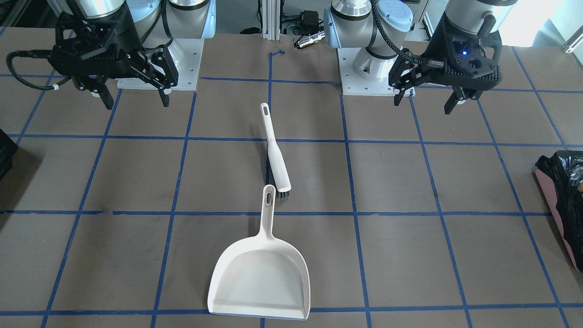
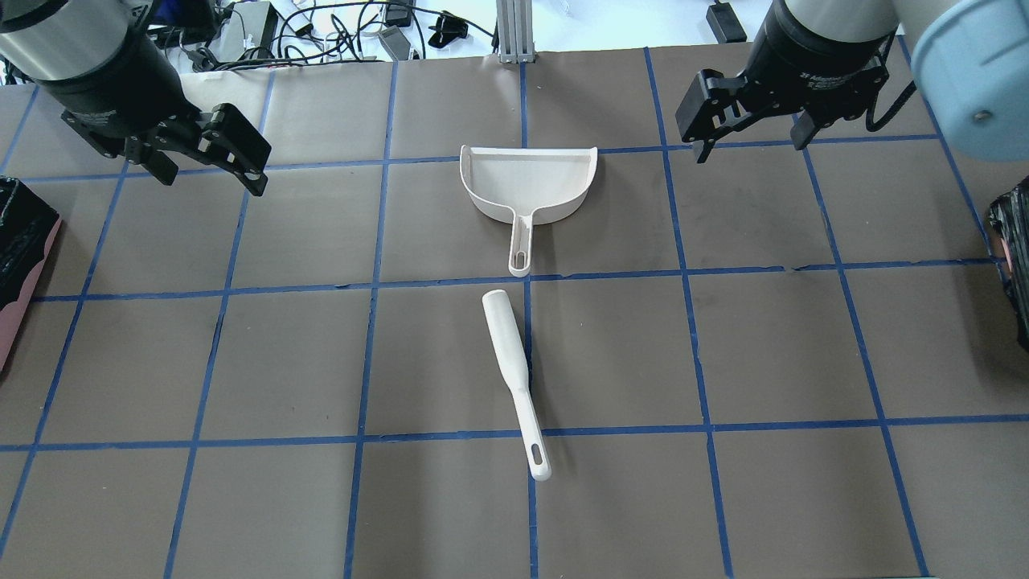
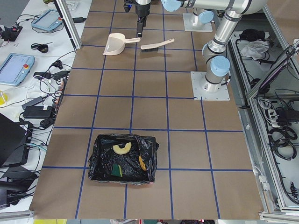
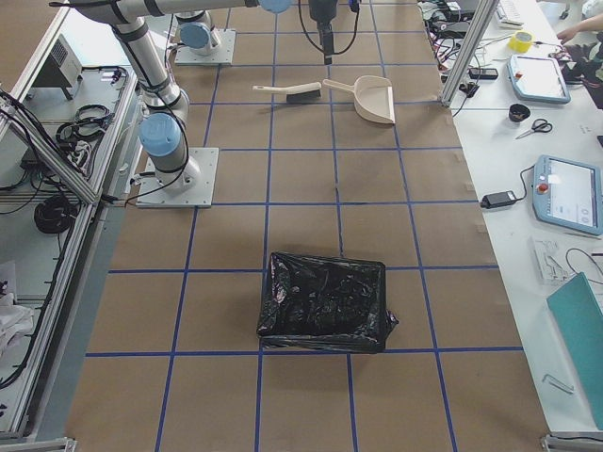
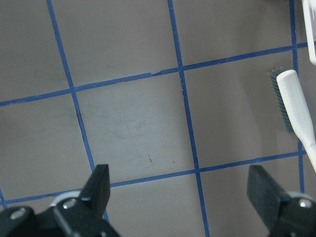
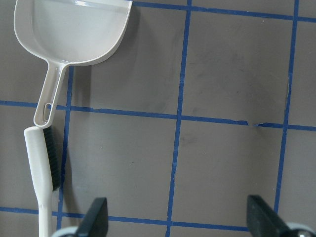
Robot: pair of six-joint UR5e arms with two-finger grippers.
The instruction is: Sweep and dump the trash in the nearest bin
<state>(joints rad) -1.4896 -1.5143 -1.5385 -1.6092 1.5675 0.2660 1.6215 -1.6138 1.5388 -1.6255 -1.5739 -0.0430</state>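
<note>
The salmon-pink bin (image 1: 554, 202) with a glossy black bag stands at the table end on my left; it also shows in the overhead view (image 2: 24, 265). In the exterior left view the bin (image 3: 100, 158) holds the trash: a pale croissant piece (image 3: 122, 148), a yellow and green sponge (image 3: 117, 169) and a golden-brown lump (image 3: 141, 162). My left gripper (image 1: 422, 107) (image 2: 213, 178) (image 5: 180, 185) is open and empty above the table. My right gripper (image 1: 136, 105) (image 2: 752, 149) (image 6: 177, 207) is open and empty too.
A white dustpan (image 2: 526, 185) (image 1: 262, 278) (image 6: 74, 29) lies empty mid-table, its handle toward me. A white brush (image 2: 510, 362) (image 1: 275, 150) (image 5: 296, 108) lies just beyond the handle's end, nearer to me. A second black-bagged bin (image 4: 325, 301) (image 2: 1014, 257) stands at the table end on my right.
</note>
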